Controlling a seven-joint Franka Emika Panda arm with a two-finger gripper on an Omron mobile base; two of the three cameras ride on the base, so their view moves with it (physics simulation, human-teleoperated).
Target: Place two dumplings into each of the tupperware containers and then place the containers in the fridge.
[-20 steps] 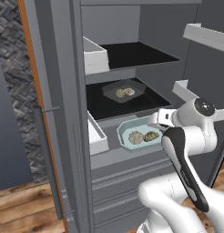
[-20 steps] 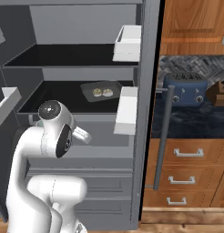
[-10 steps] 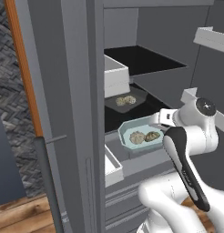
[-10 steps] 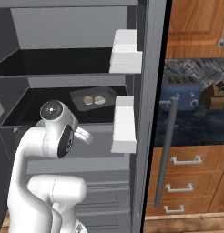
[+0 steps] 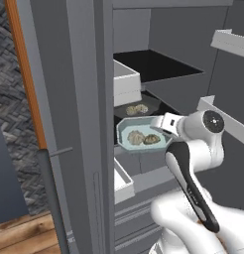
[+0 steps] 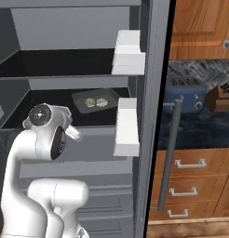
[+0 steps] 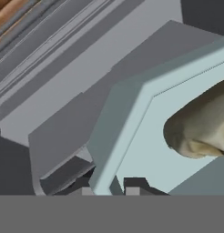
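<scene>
Pinching the near rim of a pale blue container [image 5: 142,137], the end effector [image 5: 162,122] has its fingers pressed close on the flared edge, as the hand view shows with the two dark tips [image 7: 134,184] straddling the rim [image 7: 114,136]. That container hangs in the air in front of the open fridge [image 5: 89,99], just before its middle shelf, and carries two dumplings [image 5: 144,138] lying side by side. In the hand view one dumpling [image 7: 200,129] sits on the pale floor of the container, close to the gripped corner.

Going left to right in the left base view: a dark woven wall panel, an orange wooden edge, the grey fridge door with its long handle [image 5: 52,198], a white door bin [image 5: 125,84] up high, then the held container, then the white arm rising from the lower right. Behind the held container, further in on the dark middle shelf [image 5: 158,104], rests a second container [image 5: 136,109] with two dumplings [image 5: 137,109] of its own. A white drawer [image 5: 121,181] juts out below.

In the right base view the second container [image 6: 95,101] lies on the dark shelf with its dumplings [image 6: 96,102], well behind the arm's wrist. To its right stand two white door bins [image 6: 128,125], then the grey door edge and long handle [image 6: 170,158], then wooden cabinets [image 6: 200,23] and drawers [image 6: 193,186], with a blue toaster [image 6: 186,97] and a knife block [image 6: 221,97] on the dark desk [image 6: 200,135].
</scene>
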